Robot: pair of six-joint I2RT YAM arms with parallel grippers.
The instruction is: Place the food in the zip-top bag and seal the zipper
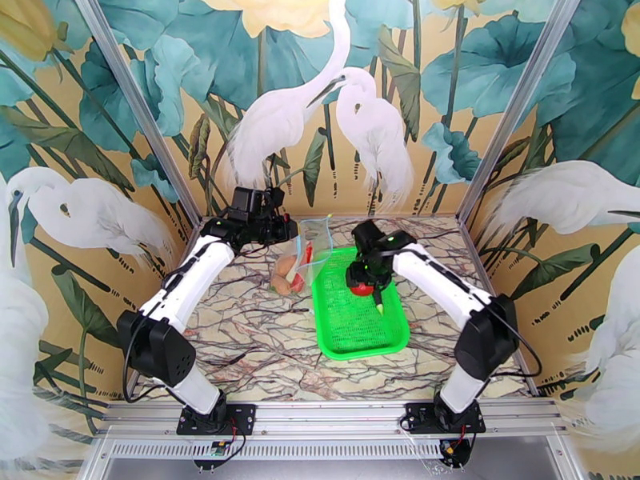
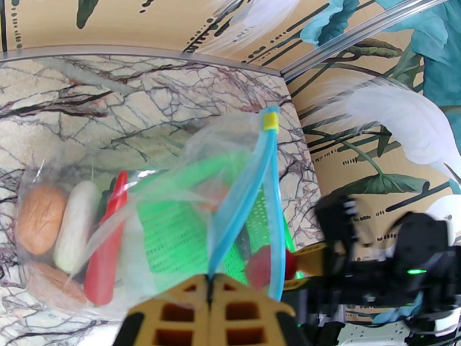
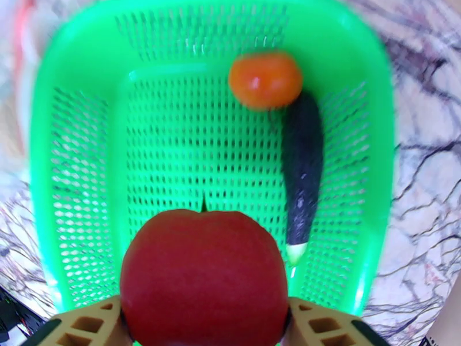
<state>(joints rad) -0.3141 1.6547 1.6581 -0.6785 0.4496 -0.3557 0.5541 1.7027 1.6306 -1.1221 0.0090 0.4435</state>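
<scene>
The right gripper [image 3: 204,324] clasps the red apple [image 3: 204,272] in the green basket [image 3: 69,168], bare mesh at ten o'clock, eggplant [image 3: 302,168] at two; the left gripper [image 2: 210,284] pinches the zipper [image 2: 242,194].

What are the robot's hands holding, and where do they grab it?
The left gripper pinches the zip-top bag by its zipper edge. The right gripper squeezes the red apple by its sides, above the green basket.
</scene>
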